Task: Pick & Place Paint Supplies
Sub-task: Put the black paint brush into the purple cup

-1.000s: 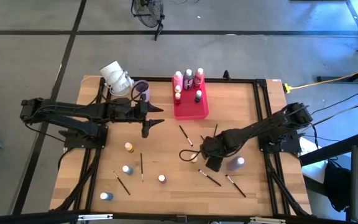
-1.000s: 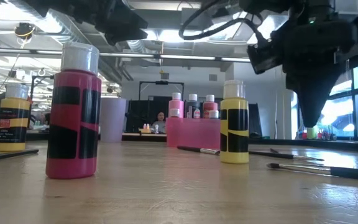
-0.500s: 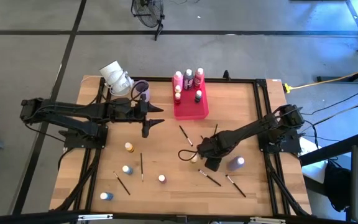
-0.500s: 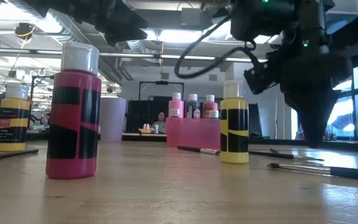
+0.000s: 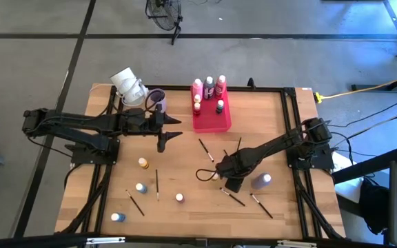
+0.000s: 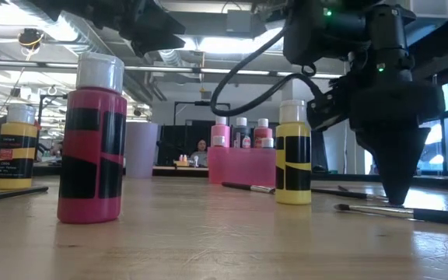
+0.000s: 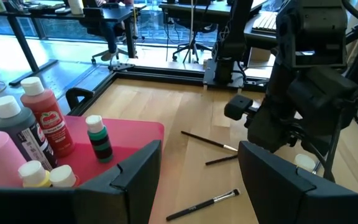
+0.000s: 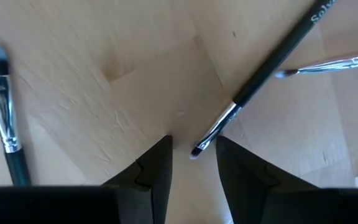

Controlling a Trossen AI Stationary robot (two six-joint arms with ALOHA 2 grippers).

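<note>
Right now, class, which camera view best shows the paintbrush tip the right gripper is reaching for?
The right wrist view: the paintbrush tip lies between the right gripper fingers. The high view hides it under the arm; the low and left wrist views show no clear tip.

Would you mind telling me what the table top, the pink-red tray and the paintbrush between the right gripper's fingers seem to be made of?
Table top: pale wood, matte, visible grain. Tray: probably plastic, with a smooth uniform pink-red surface. Paintbrush: glossy dark handle with printed lettering, wood or plastic, I cannot tell which; shiny metal ferrule, dark bristles. The right gripper has its fingers open around the brush tip.
</note>
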